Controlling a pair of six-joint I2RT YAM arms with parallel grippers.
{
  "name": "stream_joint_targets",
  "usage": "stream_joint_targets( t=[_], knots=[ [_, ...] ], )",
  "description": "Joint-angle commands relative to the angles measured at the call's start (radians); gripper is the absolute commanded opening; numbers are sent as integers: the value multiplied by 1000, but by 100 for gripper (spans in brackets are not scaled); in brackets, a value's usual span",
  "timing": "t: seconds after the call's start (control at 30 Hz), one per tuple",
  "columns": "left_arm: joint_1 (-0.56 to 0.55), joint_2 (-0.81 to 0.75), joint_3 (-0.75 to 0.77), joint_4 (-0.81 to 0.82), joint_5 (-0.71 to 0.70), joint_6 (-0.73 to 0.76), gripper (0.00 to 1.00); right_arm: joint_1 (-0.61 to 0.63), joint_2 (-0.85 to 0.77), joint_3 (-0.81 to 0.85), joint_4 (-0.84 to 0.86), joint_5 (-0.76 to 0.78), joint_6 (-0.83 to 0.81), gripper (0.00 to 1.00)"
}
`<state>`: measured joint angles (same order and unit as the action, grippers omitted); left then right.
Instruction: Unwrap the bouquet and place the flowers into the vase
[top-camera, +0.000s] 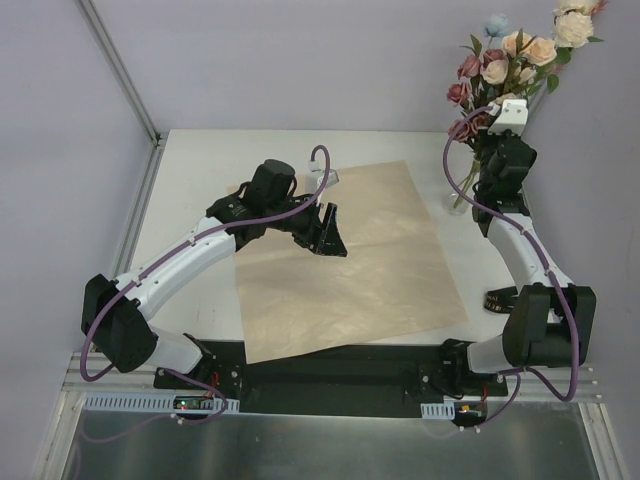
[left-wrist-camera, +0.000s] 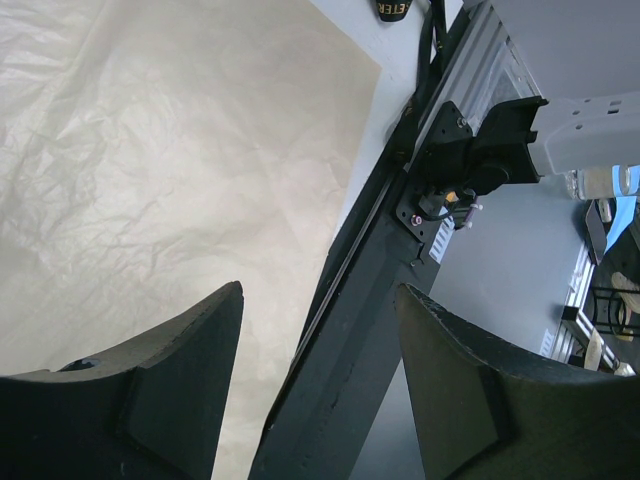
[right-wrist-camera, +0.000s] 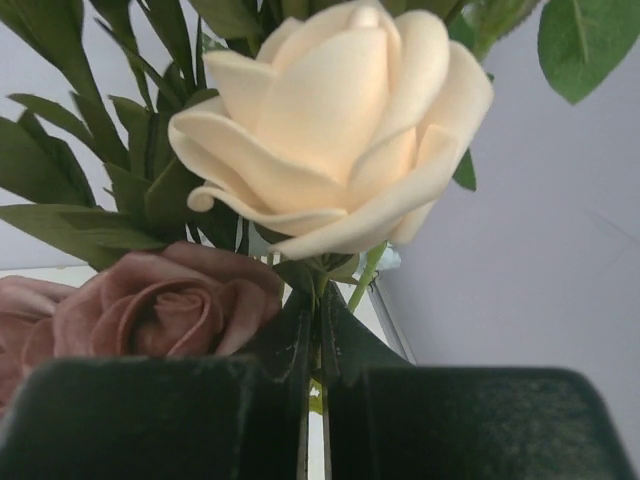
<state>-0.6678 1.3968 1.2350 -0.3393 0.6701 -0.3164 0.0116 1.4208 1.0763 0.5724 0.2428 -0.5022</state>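
Now | white table (top-camera: 190, 180), kraft paper (top-camera: 370, 280) flat | left claw (top-camera: 332, 232) open above it | right claw (right-wrist-camera: 316, 340) pinching flowers (top-camera: 520, 50) | lilac walls (top-camera: 300, 60)

The paper sheet (top-camera: 345, 260) is seen as tan kraft paper, matt and finely creased, and the bench (top-camera: 195, 190) is finished in smooth matt white. The flowers (right-wrist-camera: 330, 130) are formed of smooth, matt, foam-like petals with faintly glossy leaves, and the vase (top-camera: 462, 195) is of clear glass. The pads (left-wrist-camera: 150, 400) of the left end effector (left-wrist-camera: 320, 320) are finished black, matt and finely grained.
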Motion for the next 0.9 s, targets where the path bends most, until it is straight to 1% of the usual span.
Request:
stream_joint_targets(
  t=[0.0, 0.4, 0.67, 0.7, 0.77, 0.8, 0.87],
  knots=[
    [-1, -10, 21, 8, 3, 23, 61, -9, -8, -12, 47, -20, 34, 1],
    [0, -19, 21, 8, 3, 22, 61, -9, 13, -84, 44, -16, 74, 0],
    [0, -22, 21, 8, 2, 20, 61, -9, 21, -82, 9, -4, 96, 0],
    [-1, -22, 21, 8, 2, 20, 61, -10, 18, -82, 6, 0, 103, 1],
    [-1, -24, 20, 8, -1, 20, 61, -9, 6, -82, -5, 3, 117, 7],
    [-1, -24, 20, 8, -1, 20, 61, -9, 0, -82, -9, 7, 125, 15],
    [-1, -24, 20, 8, 0, 20, 61, -9, -10, -69, -35, 12, 140, 22]
  ],
)
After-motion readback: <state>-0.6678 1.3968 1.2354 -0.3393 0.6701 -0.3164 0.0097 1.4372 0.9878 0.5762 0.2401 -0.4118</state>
